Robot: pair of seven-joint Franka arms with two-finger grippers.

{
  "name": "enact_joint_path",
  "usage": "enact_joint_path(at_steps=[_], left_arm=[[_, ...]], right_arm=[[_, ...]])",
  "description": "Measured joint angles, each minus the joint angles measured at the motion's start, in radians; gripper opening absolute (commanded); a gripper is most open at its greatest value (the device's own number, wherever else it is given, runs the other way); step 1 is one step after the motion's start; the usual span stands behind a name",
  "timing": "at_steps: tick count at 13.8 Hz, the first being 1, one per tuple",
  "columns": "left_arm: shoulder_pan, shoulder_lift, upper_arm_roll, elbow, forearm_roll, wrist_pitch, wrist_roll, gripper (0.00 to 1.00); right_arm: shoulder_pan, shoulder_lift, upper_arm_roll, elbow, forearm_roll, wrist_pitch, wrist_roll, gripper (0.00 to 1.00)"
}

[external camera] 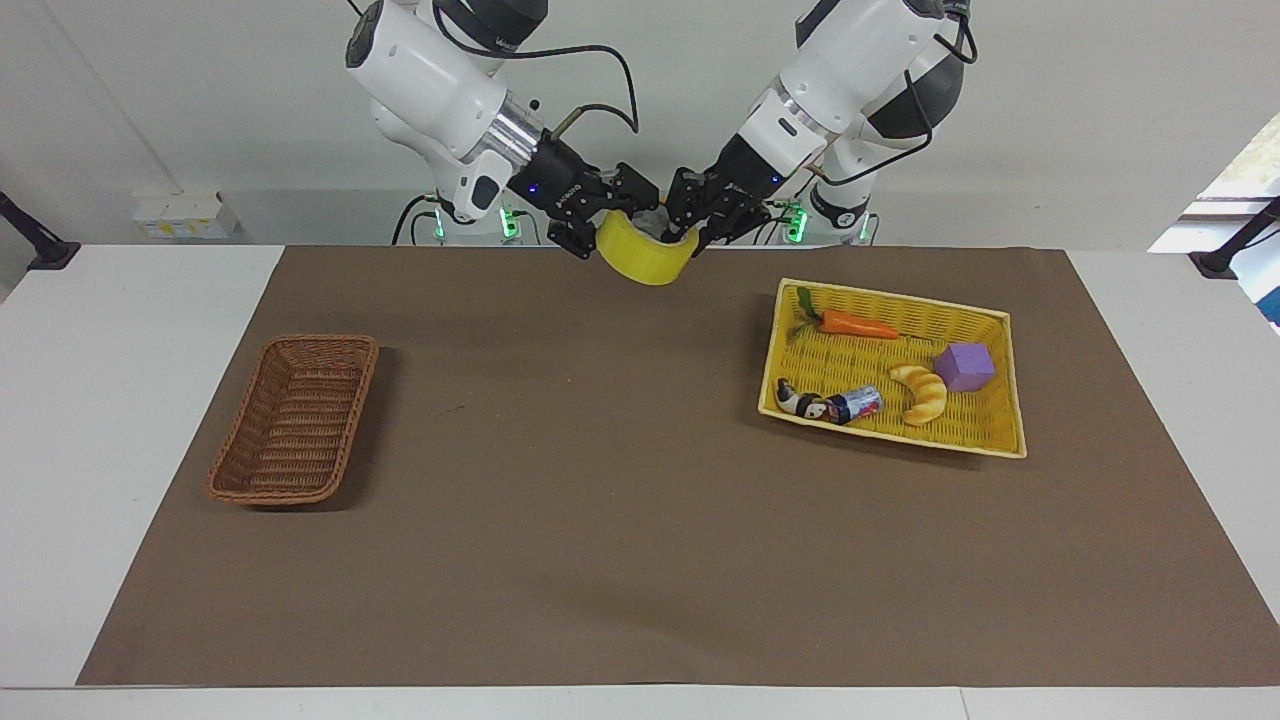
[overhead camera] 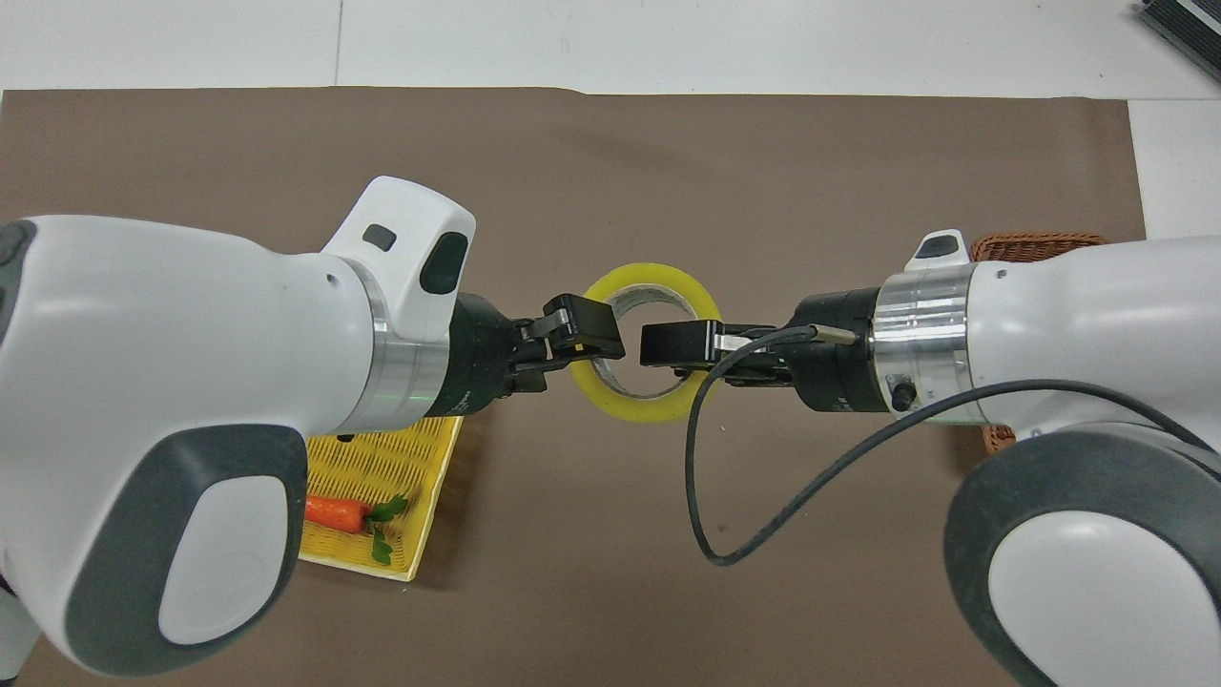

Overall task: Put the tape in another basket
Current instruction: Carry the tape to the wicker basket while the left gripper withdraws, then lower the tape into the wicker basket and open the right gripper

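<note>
The yellow tape (external camera: 645, 262) hangs in the air between my two grippers, over the brown mat's edge nearest the robots. In the overhead view the tape (overhead camera: 649, 407) shows as a ring with a grey-white core. My left gripper (external camera: 690, 222) is opening at the rim toward the left arm's end, with one finger inside the ring (overhead camera: 587, 342). My right gripper (external camera: 608, 222) is shut, and its fingers clamp the opposite rim (overhead camera: 672, 345). The brown wicker basket (external camera: 295, 420) sits empty toward the right arm's end, mostly hidden under the right arm in the overhead view (overhead camera: 1035, 246).
A yellow woven tray (external camera: 990, 445) sits toward the left arm's end and holds a carrot toy (external camera: 855, 324), a purple block (external camera: 965, 366), a croissant toy (external camera: 925, 393) and a small can. Bare brown mat (external camera: 600, 480) lies between basket and tray.
</note>
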Motion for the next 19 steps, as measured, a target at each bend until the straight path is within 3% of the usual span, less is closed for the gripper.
enact_joint_path(at_steps=[4, 8, 12, 17, 19], left_arm=[[0.036, -0.015, 0.014, 0.0, -0.068, 0.034, -0.085, 1.0], [0.04, -0.017, 0.019, -0.002, -0.071, 0.035, -0.104, 1.0], [0.11, -0.017, 0.023, -0.003, 0.073, -0.042, -0.091, 1.0], [0.296, -0.017, 0.03, -0.003, 0.166, -0.165, 0.183, 1.0], [0.394, -0.017, 0.033, -0.003, 0.201, -0.195, 0.286, 1.0]], right_arm=[[-0.065, -0.005, -0.004, 0.005, -0.002, -0.101, -0.029, 0.0], [-0.204, -0.013, -0.01, 0.008, -0.002, -0.266, -0.159, 0.0], [-0.422, -0.014, -0.016, 0.009, -0.048, -0.396, -0.33, 0.0], [-0.609, -0.005, -0.021, 0.002, -0.192, -0.382, -0.422, 0.0], [-0.638, 0.066, -0.02, -0.009, -0.205, -0.29, -0.532, 0.0]])
